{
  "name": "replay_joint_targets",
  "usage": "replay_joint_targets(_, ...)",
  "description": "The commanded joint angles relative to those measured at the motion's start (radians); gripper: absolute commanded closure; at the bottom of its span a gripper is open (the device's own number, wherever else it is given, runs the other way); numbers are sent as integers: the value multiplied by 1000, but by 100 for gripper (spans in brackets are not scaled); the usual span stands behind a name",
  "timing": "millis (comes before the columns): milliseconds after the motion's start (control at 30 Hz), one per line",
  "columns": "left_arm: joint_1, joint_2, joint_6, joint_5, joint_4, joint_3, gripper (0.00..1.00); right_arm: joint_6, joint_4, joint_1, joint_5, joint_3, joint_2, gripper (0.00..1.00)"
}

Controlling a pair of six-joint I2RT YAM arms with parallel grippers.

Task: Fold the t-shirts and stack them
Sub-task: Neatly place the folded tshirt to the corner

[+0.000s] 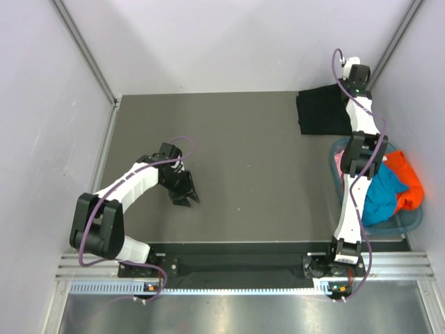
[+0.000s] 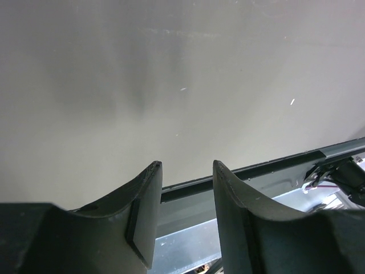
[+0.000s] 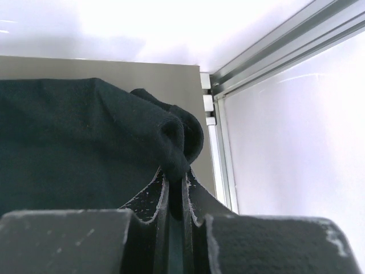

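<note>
The right claw (image 3: 175, 181) is pinched narrow on a bunched edge of the folded black cloth t-shirt (image 3: 74, 142), which lies on the grey counter (image 1: 243, 153) ahead and left of that claw. The left claw (image 2: 185, 171) stands half-open, gripping nothing, with counter surface ahead of it. Behind the right claw, the teal cloth t-shirt (image 1: 379, 196) and the orange cloth t-shirt (image 1: 408, 182) sit in a translucent blue-green plastic basket (image 1: 411, 224).

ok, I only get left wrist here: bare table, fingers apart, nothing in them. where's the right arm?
Observer: At the far right corner; the right gripper is shut on a bunched edge of the black t-shirt.
Operator: is that shirt folded?
Observer: Looks it, a compact rectangle lying on the table with the gripped edge lifted.
Operator: and the rest?
Observer: Teal-blue t-shirt and orange t-shirt sit crumpled in the blue-green basket at the right edge.
</note>
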Motion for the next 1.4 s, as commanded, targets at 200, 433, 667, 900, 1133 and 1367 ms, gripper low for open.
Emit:
replay_joint_targets(200, -1, 9, -15, 14, 12, 5, 54, -35, 233, -41, 46, 49, 77, 100)
replay_joint_targets(433, -1, 9, -1, 4, -26, 19, 54, -18, 307, -51, 52, 72, 116, 100)
replay_joint_targets(667, -1, 9, 12, -4, -63, 33, 54, -29, 388, -54, 22, 88, 150, 100)
replay_joint_targets(900, -1, -34, -21, -1, -66, -4, 54, -32, 434, -57, -8, 112, 172, 100)
replay_joint_targets(1133, -3, -74, -51, 19, -43, -41, 54, 8, 357, -60, 64, 102, 121, 52)
replay_joint_targets(1367, -3, -109, 35, 42, -55, 17, 54, 169, 149, -26, 133, -89, -217, 34)
